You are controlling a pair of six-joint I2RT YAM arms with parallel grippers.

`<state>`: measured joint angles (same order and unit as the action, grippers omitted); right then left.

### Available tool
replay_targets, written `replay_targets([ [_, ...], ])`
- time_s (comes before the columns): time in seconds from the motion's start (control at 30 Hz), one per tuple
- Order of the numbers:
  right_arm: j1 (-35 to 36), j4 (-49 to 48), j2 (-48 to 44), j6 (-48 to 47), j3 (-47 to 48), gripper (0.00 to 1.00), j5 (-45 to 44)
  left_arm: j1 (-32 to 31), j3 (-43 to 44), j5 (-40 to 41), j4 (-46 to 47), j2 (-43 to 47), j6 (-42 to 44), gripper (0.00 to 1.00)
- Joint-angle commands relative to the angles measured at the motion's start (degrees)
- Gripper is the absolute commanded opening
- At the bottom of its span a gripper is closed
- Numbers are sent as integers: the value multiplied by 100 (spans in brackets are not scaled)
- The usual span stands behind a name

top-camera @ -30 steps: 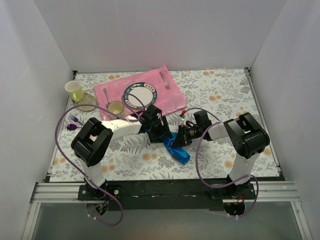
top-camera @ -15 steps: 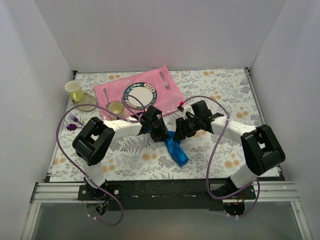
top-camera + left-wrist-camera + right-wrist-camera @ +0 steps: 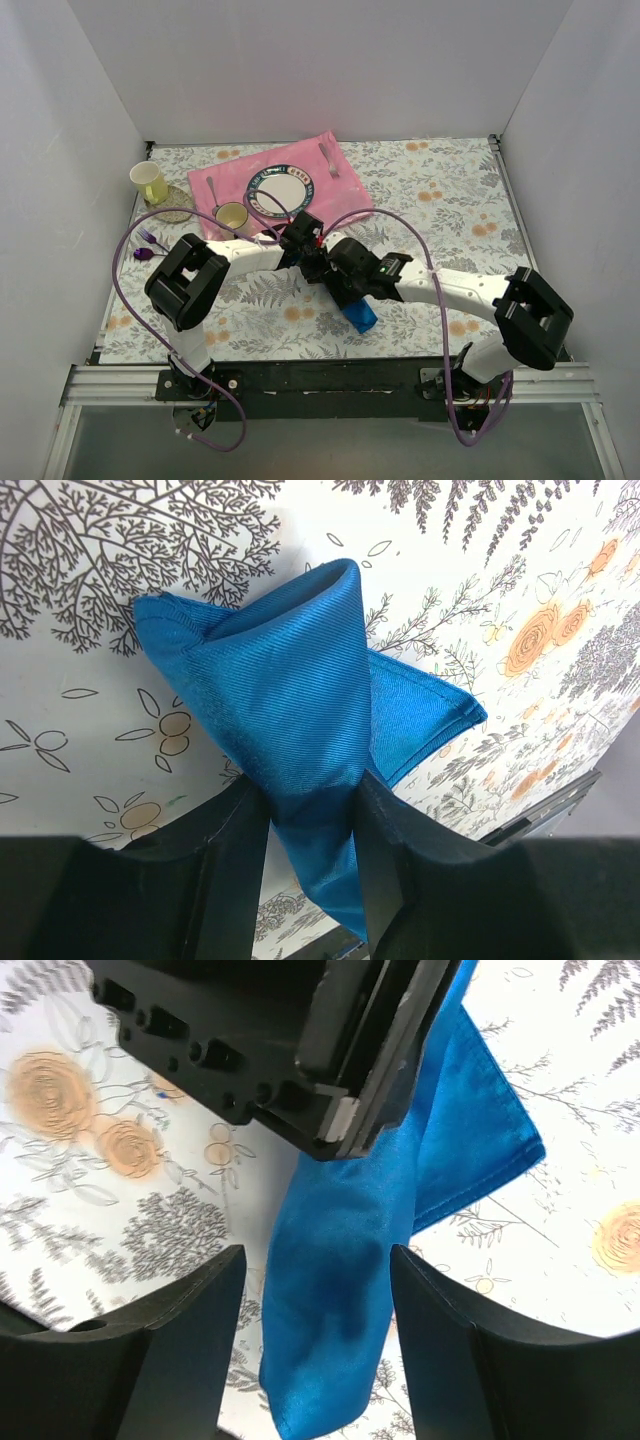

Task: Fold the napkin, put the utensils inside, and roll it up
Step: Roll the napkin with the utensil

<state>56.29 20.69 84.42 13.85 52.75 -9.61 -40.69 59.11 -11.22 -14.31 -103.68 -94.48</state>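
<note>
**Q:** Where does the napkin (image 3: 290,710) lie relative to the two tools?

**A:** It lies mid-table, a little nearer than the pink mat (image 3: 345,200), on the floral table cover (image 3: 450,200). The left gripper (image 3: 312,800) is clamped on it. In the left wrist view both fingers pinch a bunched fold, and the cloth spreads beyond the fingertips in a peaked cone. One flat hemmed corner rests on the table to the right in that view.

**Q:** And the right gripper (image 3: 315,1280)?

**A:** Its jaws stand wide apart and grasp nothing. They straddle a band of the napkin that runs out from the left gripper's fingers. Whether the cloth brushes one of the fingers cannot be told. From above the two grippers sit close together, the right one just near and right of the left. Only a short blue end shows at its near side.

**Q:** What differs from a second ago?

**A:** The right arm — then folded back, elbow raised at the right, with its gripper just right of the cloth. Now it stretches low and leftward, with the gripper over the napkin itself. A longer blue strip was visible then, and most of it is now covered. The left arm and its gripper keep the same place, and so do the mat and the plate (image 3: 280,188) — no shift seen there
</note>
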Motion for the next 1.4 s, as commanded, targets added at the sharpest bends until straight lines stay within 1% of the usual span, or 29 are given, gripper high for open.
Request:
replay_targets([
  [0.0,391,58,337,215,349,68,-1323,-10,-198,68,-363,-267,105,36],
  [0.17,698,41,952,136,570,68,-1632,8,-181,-55,-345,-311,87,36],
  [0.27,734,-73,1119,92,517,68,-1641,26,-154,-99,-354,-311,87,36],
  [0.43,752,-56,1296,13,429,67,-2054,43,-119,-152,-380,-302,114,36],
  [0.57,752,-205,1340,-49,236,62,-2159,61,-76,-214,-389,-302,175,37],
  [0.6,743,-327,1340,-57,183,57,-2160,70,-58,-214,-406,-285,201,38],
  [0.67,717,-398,1375,-66,43,51,-2160,87,21,-222,-459,-258,254,43],
  [0.7,699,-486,1375,-58,16,46,-2133,105,30,-240,-468,-232,307,52],
  [0.8,646,-618,1305,-31,-168,37,-1993,192,161,-214,-538,-109,403,62],
  [0.83,594,-714,1227,-31,-204,35,-1914,227,206,-179,-564,-22,421,64],
  [0.87,515,-741,1200,-14,-239,32,-1774,297,241,-178,-617,14,447,65],
  [0.93,409,-864,1077,-5,-335,29,-1572,386,329,-213,-670,102,491,67],
  [0.97,287,-926,1024,-13,-379,29,-1275,482,338,-266,-687,181,509,68],
  [1.03,76,-1075,866,-5,-511,28,-974,579,355,-371,-696,260,535,68],
  [1.1,-126,-1180,787,21,-634,28,-413,606,355,-424,-688,366,544,69],
  [1.13,-345,-1225,691,48,-678,27,-219,606,338,-433,-705,392,544,69],
  [1.17,-469,-1390,637,57,-739,27,244,606,312,-477,-697,436,527,70],
  [1.23,-837,-1549,497,83,-941,27,721,606,242,-512,-653,480,492,70],
  [1.27,-961,-1750,470,83,-1012,27,1271,606,215,-530,-600,498,457,70],
  [1.33,-1312,-1866,470,74,-1126,27,1793,606,162,-565,-504,559,430,71],
  [1.37,-1410,-1910,505,57,-1135,26,2265,597,153,-583,-433,577,395,71],
])
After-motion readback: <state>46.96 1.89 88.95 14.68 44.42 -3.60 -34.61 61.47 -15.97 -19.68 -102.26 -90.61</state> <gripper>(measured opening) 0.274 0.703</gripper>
